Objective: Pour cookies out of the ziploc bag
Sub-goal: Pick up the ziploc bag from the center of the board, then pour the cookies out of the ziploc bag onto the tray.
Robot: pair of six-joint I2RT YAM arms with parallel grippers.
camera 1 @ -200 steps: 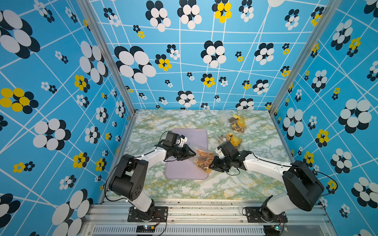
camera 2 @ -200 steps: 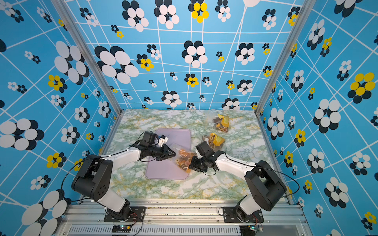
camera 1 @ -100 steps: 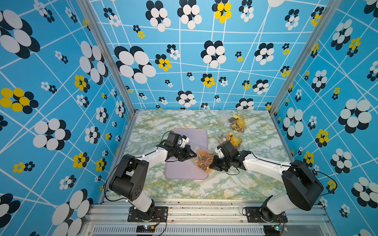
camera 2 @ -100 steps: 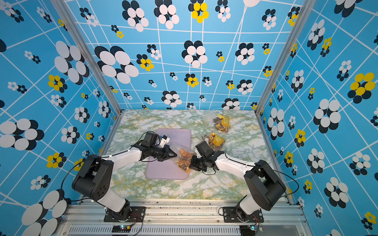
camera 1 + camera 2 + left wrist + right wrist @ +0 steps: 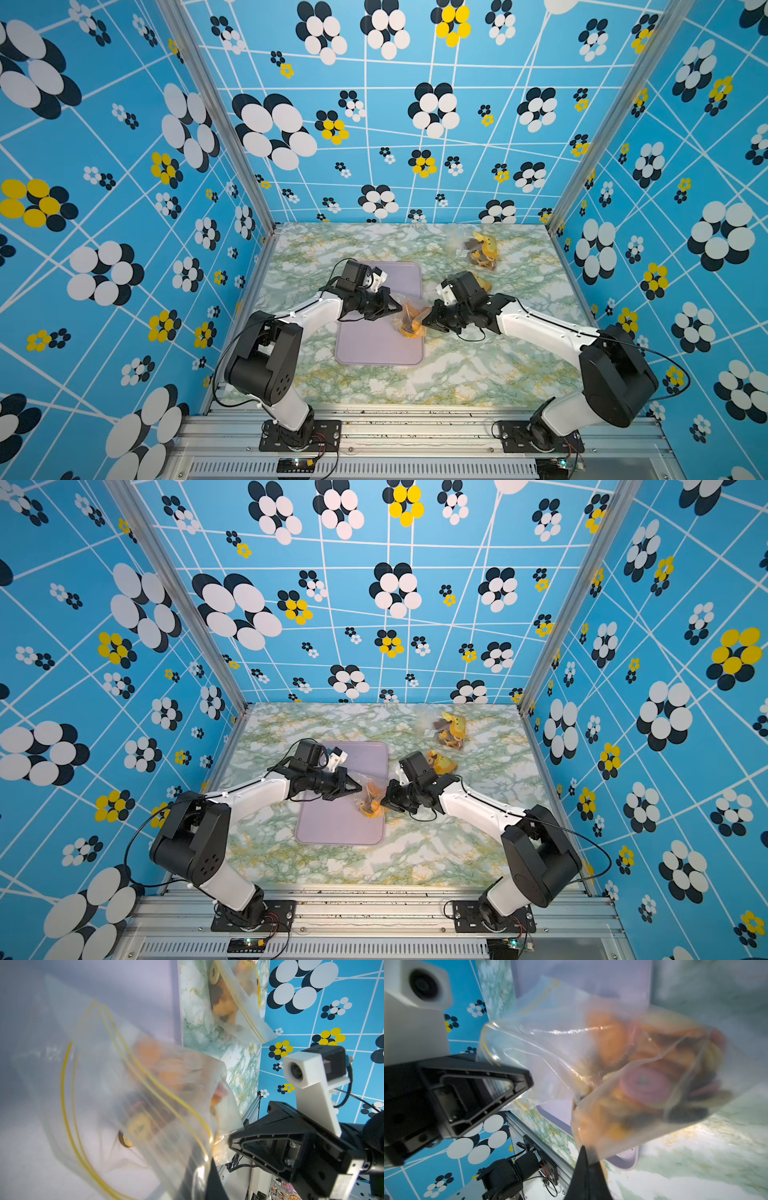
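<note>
A clear ziploc bag [image 5: 409, 321] [image 5: 370, 799] with a yellow zip line hangs between my two grippers, over the right edge of a lilac tray [image 5: 374, 349] [image 5: 332, 829]. The left gripper [image 5: 392, 309] [image 5: 209, 1184] is shut on the bag's zip end [image 5: 124, 1084]. On the opposite side, the right gripper [image 5: 428, 318] [image 5: 586, 1167] is shut on the bag's plastic [image 5: 612, 1064]. The cookies [image 5: 643, 1082] [image 5: 149, 1053], orange, pink and dark brown rounds, are all inside the bag, bunched toward its lower end.
Two more clear bags of cookies lie on the marble table, one at the back right [image 5: 480, 249] [image 5: 449, 729] and one just behind the right wrist [image 5: 482, 282] [image 5: 442, 762]. Patterned blue walls close in three sides.
Both grippers have closed onto the bag. The bag now looks narrower and pulled up between them over the tray's right edge.
</note>
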